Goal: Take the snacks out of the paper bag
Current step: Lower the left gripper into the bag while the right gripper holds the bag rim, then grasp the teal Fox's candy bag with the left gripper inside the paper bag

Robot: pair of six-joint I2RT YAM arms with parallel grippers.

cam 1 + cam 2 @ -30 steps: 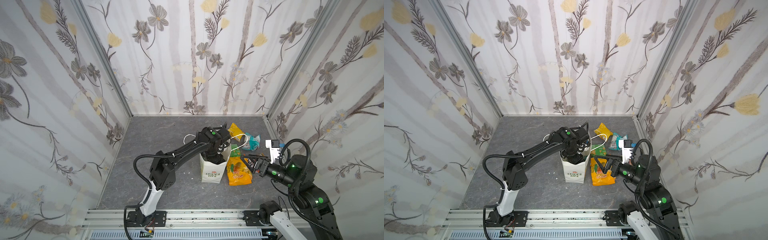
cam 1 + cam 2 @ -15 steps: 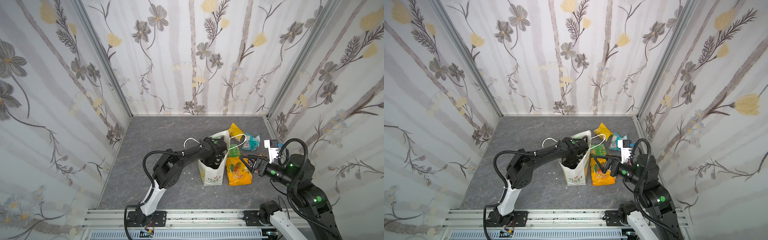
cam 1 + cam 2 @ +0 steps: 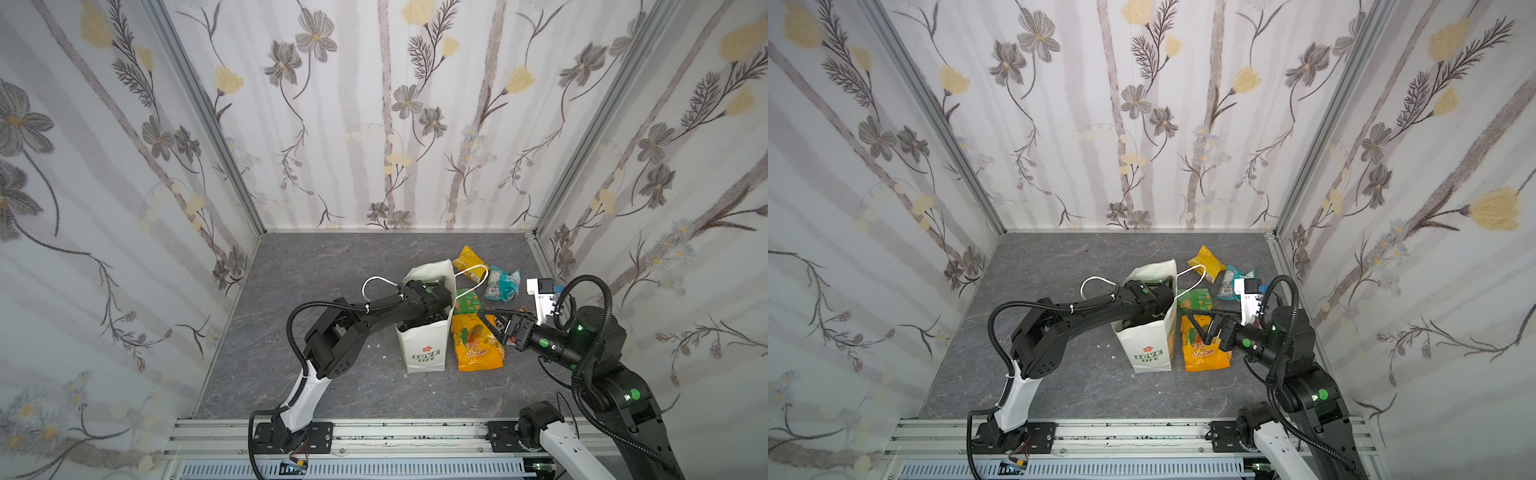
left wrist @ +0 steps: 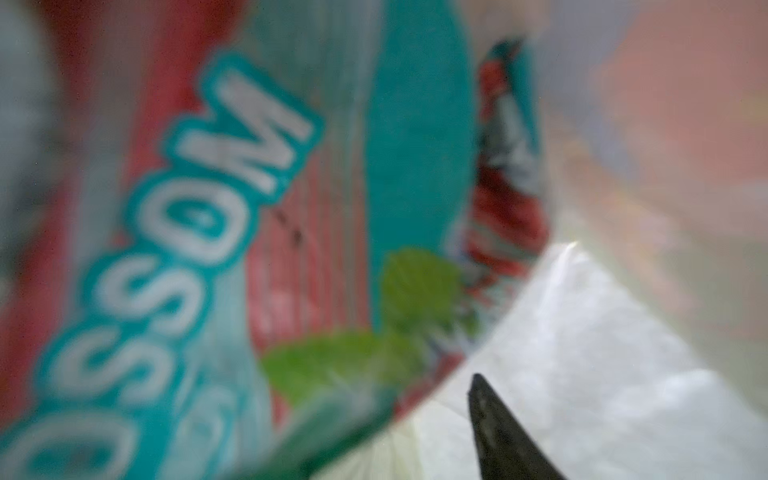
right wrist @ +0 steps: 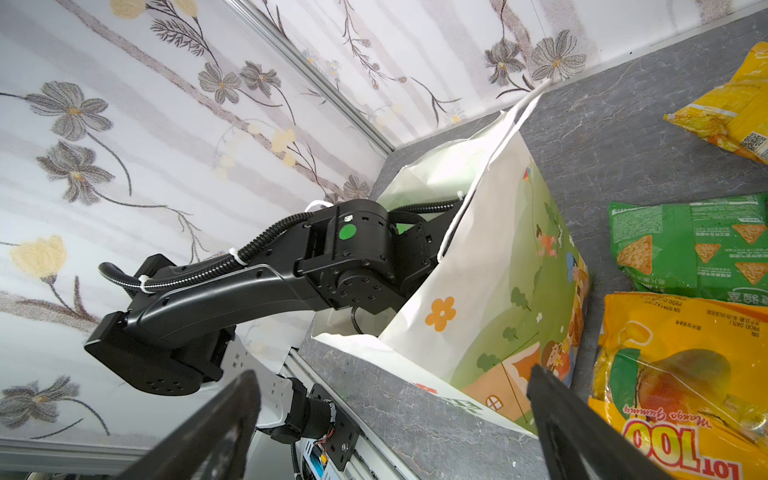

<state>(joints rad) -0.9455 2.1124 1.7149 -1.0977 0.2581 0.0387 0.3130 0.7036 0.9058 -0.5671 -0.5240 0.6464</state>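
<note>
**Left arm deep in the paper bag, right gripper wide open beside it**

Nearest to my base, the paper bag (image 3: 424,349) stands upright on the gray table (image 3: 332,374), its "LOVE LIFE" print facing forward. My left arm (image 3: 374,316) bends over the rim and goes down into the open mouth. In both top views the bag wall hides my left gripper completely.

Only the left wrist view looks inside. It shows a blurred red-and-teal packet (image 4: 208,208) very close to the lens, the white paper of the bag, and one dark fingertip (image 4: 498,432). The second finger is out of the picture, and this gripper is about half open, but I cannot tell whether it holds the packet.

My right gripper (image 5: 392,372) is spread wide with nothing between the jaws. It hangs over the orange pouch (image 3: 473,349), which lies flat just beside the bag. The right wrist view also shows the bag's painted side panel, which the top views hardly show.

Behind the pouch lies the green packet (image 3: 466,301), then the teal packet (image 3: 500,284). Farthest is the yellow packet (image 3: 467,259), under one of the white cord handles (image 3: 478,272).
</note>
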